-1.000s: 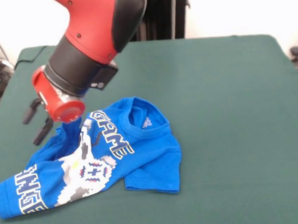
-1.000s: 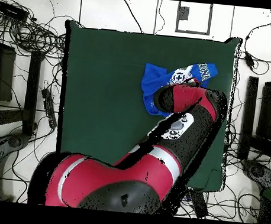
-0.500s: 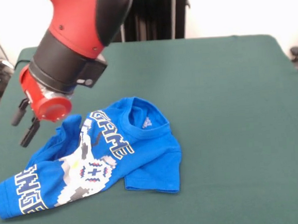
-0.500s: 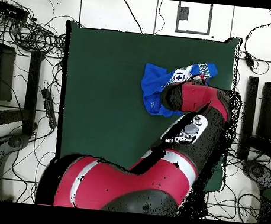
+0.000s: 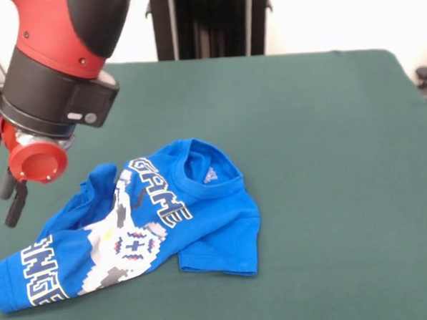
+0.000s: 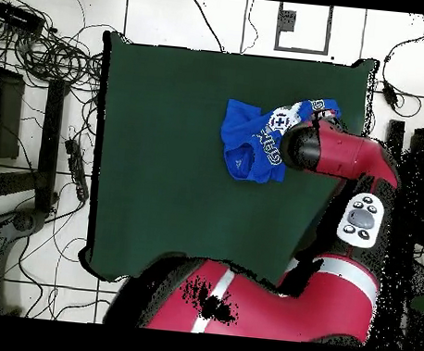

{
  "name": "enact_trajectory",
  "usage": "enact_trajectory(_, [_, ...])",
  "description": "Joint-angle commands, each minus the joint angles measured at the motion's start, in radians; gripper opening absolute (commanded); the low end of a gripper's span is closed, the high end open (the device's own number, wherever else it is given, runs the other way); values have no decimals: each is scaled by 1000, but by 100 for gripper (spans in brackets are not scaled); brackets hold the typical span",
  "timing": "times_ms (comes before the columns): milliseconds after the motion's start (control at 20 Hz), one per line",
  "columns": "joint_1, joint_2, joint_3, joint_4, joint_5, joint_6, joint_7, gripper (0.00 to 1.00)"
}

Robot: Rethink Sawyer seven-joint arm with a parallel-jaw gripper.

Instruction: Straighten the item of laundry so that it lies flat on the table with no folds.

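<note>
My pincer (image 5: 11, 196) hangs off the shirt's (image 5: 141, 221) edge, its state unclear to me, so I'd best grip the bunched sleeve and pull outward along the counter (image 5: 327, 140).

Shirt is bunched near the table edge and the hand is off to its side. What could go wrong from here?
1. The shirt lies creased, with a fold beside the print; a pull from one end may drag the whole bundle.
2. Its hem end sits close to the table edge; an outward tug could slide it off.
3. The hand hangs just inside that edge and might clip it.
</note>
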Motion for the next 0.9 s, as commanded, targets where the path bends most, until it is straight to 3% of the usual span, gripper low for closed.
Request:
enact_trajectory(50, [25,-55,264,51,-59,191,-340,100])
enact_trajectory(500, [33,-67,302,-14,-90,296,-296,100])
enact_trajectory(900, [37,22,317,-187,-97,361,-241,100])
